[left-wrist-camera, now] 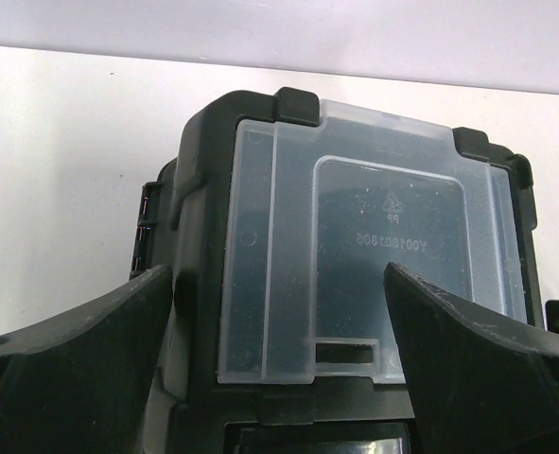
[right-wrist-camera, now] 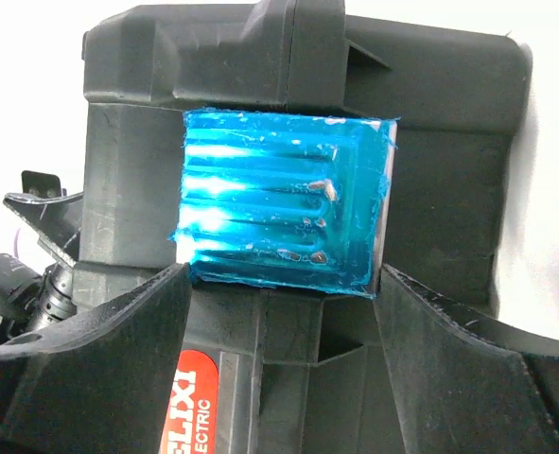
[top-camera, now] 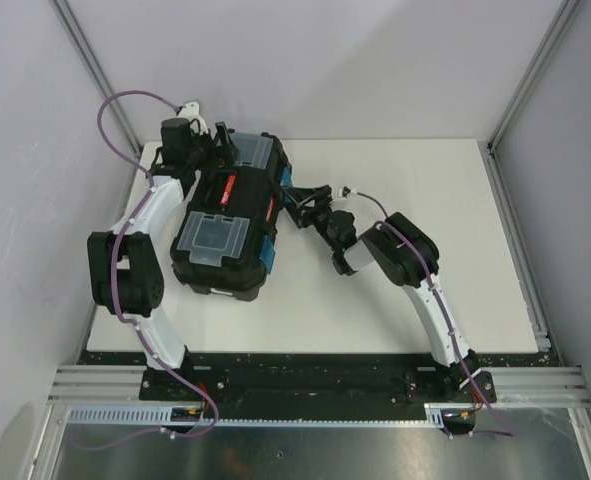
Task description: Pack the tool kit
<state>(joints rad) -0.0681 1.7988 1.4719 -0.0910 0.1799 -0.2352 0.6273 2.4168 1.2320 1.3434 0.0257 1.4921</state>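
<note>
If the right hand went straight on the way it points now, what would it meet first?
The right hand would meet the blue latch on the black toolbox first; it sits squarely ahead between the open jaws, seemingly close, though depth is unclear.

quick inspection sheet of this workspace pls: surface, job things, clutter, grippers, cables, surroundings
surface: white table top, carrying the toolbox on its left part
job's things: large black plastic toolbox with its lid down; clear compartment lid in place; blue latch on its right side; no screwdrivers seen
clutter: nothing seen
grippers: left gripper open, jaws at the left edge of the far clear compartment; right gripper open, jaws either side of the blue latch, contact unclear
cables: purple cables run along both arms, off the table top
surroundings: pale enclosure walls, metal frame rails
</note>
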